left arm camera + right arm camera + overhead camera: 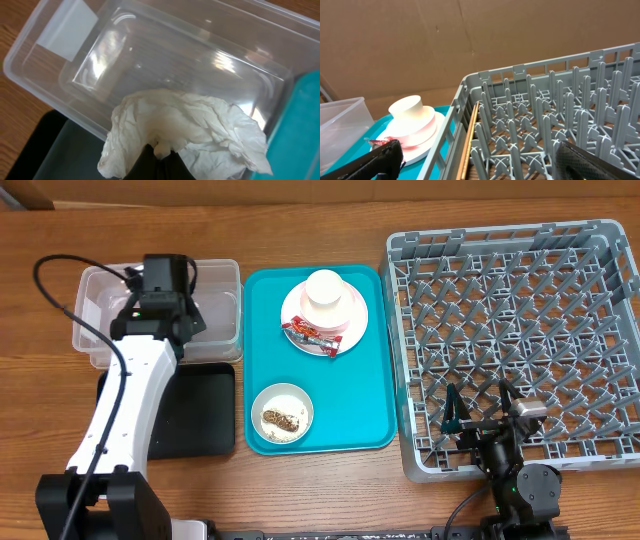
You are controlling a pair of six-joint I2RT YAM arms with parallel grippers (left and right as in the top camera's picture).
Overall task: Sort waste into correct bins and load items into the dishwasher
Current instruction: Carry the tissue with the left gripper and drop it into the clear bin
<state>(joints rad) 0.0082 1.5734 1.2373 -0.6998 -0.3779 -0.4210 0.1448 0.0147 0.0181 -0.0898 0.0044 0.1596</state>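
My left gripper (165, 305) (159, 156) is shut on the crumpled white napkin (185, 125) and holds it over the clear tub (100, 290) (150, 65). The black tray (200, 415) lies just in front of the tub. On the teal tray (370, 390) a pale cup (325, 288) (406, 107) sits on the pink plate (352, 320) (422, 145), with the red wrapper (312, 332) at the plate's front edge. A small bowl (282, 412) holds rice and a brown lump. My right gripper (480, 418) (480, 160) stands open over the front left corner of the grey dish rack (520, 310) (545, 110), holding nothing.
The teal tray lies between the tub and the rack. The rack's upright pegs (535, 100) rise between my right fingers. A brown cardboard wall (470, 40) stands behind the table. The left arm's cable (60, 290) loops over the tub's left side.
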